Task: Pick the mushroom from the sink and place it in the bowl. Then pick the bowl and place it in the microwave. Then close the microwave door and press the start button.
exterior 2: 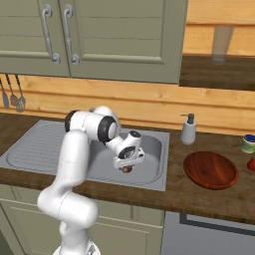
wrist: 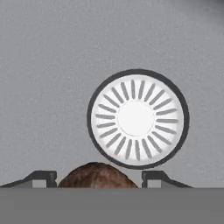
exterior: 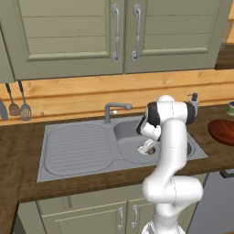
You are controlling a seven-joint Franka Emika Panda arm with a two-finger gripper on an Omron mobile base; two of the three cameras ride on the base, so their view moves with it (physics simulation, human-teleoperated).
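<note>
Down in sink (exterior: pixel 82 146) basin: arm bent over rim, gripper (exterior 2: pixel 127 167) pointing at floor beside drain (wrist: pixel 138 118). Hand view: mushroom (wrist: pixel 97 176) between part-spread fingertips (wrist: pixel 43 177), contact unclear. Right base view: bowl (exterior 2: pixel 211 170) on wood counter (exterior 2: pixel 199 196), right of sink, near soap dispenser (exterior 2: pixel 188 129).

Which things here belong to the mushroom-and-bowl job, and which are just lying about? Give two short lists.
Job: mushroom between the fingertips of the gripper; sink; bowl on the counter.

Lying about: soap bottle; faucet; drain; hanging utensils; cabinet doors; small jar.
</note>
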